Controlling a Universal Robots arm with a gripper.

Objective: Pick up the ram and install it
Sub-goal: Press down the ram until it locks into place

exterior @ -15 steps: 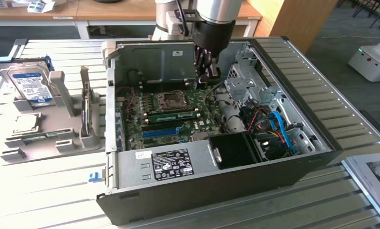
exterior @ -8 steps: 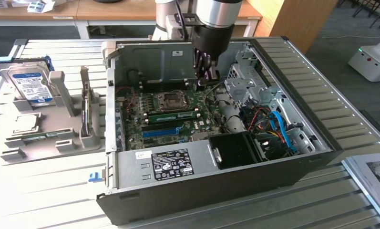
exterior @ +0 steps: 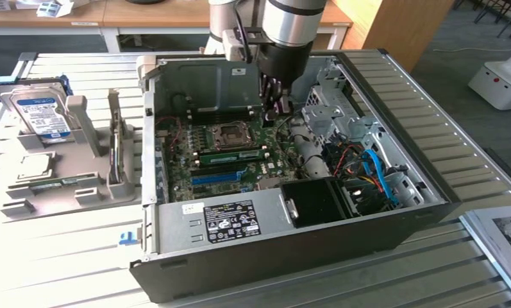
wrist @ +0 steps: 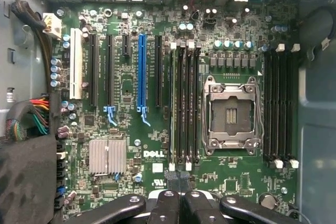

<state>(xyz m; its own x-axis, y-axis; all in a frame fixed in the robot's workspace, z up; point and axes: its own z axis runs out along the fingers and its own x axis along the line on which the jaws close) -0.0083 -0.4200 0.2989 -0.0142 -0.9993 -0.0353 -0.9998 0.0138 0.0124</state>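
ram (exterior: pixel 230 154) is a thin flat green stick with black chips, sitting in a slot beside the square metal socket (exterior: pixel 230 133); claw (exterior: pixel 272 115) pinched together, holding nothing

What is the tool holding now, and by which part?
Nothing, it seems: the tool is shut with nothing between its tips, and the ram sits slotted in the motherboard.

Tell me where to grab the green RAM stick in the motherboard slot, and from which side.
Grip the long, thin green ram stick by its free top edge, mid-length, pinching the two flat faces. Come straight down from above: it stands on edge, slotted into the green motherboard, lower edge buried, neighbouring slots close beside, so likely only the top is reachable.
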